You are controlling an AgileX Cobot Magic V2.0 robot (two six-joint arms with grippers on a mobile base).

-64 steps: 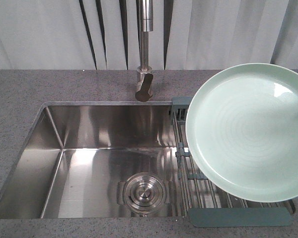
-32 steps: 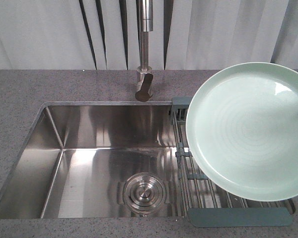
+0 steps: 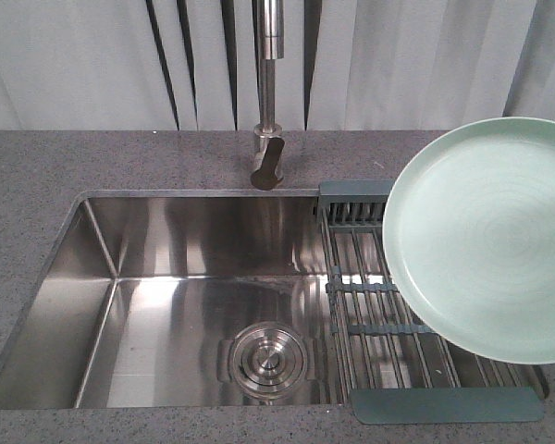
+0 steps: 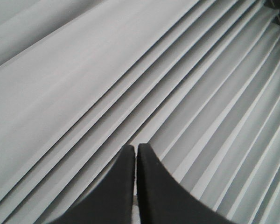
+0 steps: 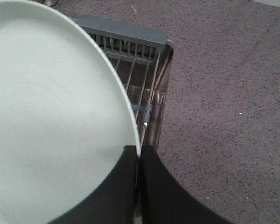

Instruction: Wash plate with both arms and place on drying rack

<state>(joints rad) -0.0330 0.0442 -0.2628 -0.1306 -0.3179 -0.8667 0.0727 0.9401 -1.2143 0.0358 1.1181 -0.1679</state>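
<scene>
- Grey speckled desk (image 3: 37, 176) runs in front of a pleated pale curtain (image 3: 74, 65), with a steel sink (image 3: 203, 231) sunk into it.
- Sink contents: a round steel drain (image 3: 268, 359) in the floor of the basin. A steel faucet (image 3: 270, 92) stands behind the back edge.
- Drying rack (image 3: 370, 305) sits across the right end of the sink, its steel wires running between slate blue-grey end pieces.
- Plate (image 3: 486, 240), pale mint-green, is held tilted over the right part of the rack, face toward the front camera. Its right edge runs out of that view. Whether it touches the wires cannot be told.
- Right claw (image 5: 139, 154): closed on the plate's rim, one black finger on each face, with the rack and desk below it.
- Left claw (image 4: 136, 148): fingers pressed together with nothing between them, pointing at the curtain.
- Neither arm shows in the front view.
</scene>
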